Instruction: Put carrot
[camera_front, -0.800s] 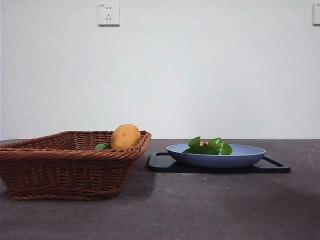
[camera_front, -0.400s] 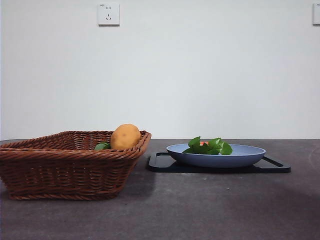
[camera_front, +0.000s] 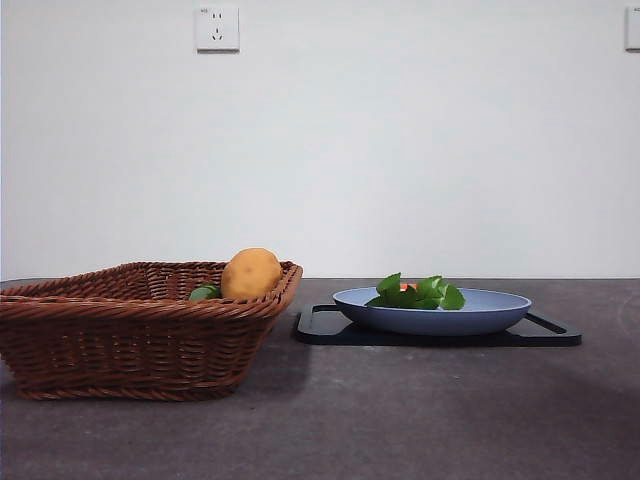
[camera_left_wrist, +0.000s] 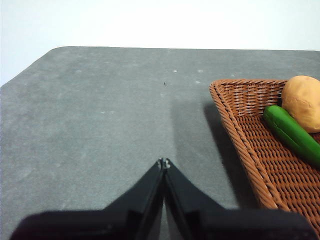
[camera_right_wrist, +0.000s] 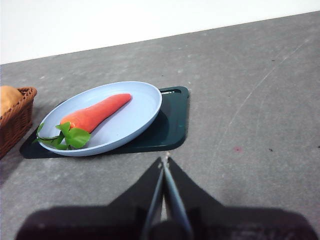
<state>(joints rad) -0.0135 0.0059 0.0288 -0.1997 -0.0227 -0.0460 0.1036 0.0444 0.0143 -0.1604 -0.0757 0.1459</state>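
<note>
**Carrot on plate: pick-up not yet begun**

Carrot (camera_right_wrist: 97, 113) lying flat in the blue plate (camera_right_wrist: 135, 125), leafy top (camera_front: 420, 292) toward the basket side, orange root pointing away. Plate seated on a dark tray (camera_right_wrist: 172, 127) on the tabletop (camera_front: 400, 420). In the front view, plate at about 3 o'clock from the wicker basket (camera_front: 140, 330), just beside it but apart.

Right pincer (camera_right_wrist: 164, 161) nearest the plate, jaws closed together, gripping nothing, well short of the carrot. Left pincer (camera_left_wrist: 164, 162) likewise closed and empty, over bare tabletop beside the basket rim.

Recommended procedure, as judged from the layout:
- Open the right pincer before descending.
- Approach from above; straddle the orange root across its width, near the thicker end.
- Avoid gripping the leaves alone: likely to slip or tear.
- Keep jaw tips clear of the plate rim to avoid tipping or dragging the plate.
- Lift straight up before any sideways travel.

Destination not stated; basket the probable target.

Count: one carrot, one plate, one tray, one basket, one yellow-orange lump (camera_left_wrist: 302, 102), one smooth green vegetable (camera_left_wrist: 292, 132), two pincers.
</note>
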